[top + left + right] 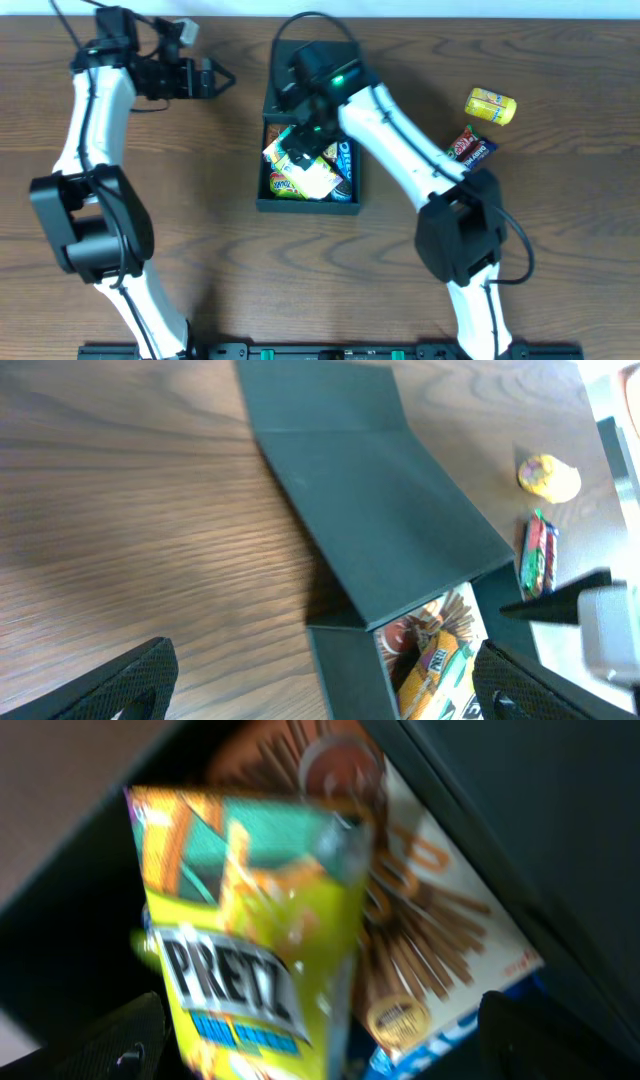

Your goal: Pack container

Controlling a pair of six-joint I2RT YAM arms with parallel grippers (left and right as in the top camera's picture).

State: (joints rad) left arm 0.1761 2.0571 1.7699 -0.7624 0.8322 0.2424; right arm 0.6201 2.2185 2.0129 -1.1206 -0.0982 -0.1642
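Observation:
The container point(300, 206) is a dark box at the table's middle, its flap lid point(380, 510) laid open behind it. Several snack packets lie inside. My right gripper point(303, 150) hangs over the box interior, jaws wide open point(325, 1025). A yellow-green Pretz packet point(250, 950) lies between its fingers, on a white box picturing brown sticks point(430, 960) and a blue packet point(343, 160). I cannot tell whether either finger touches the Pretz packet. My left gripper point(222, 78) is open and empty over bare wood, left of the lid point(325, 665).
A yellow packet point(491, 107) and a red packet point(470, 148) lie on the wood to the right of the box. Both show in the left wrist view, the yellow one point(548, 477) and the red one point(538, 555). The right arm crosses over the lid.

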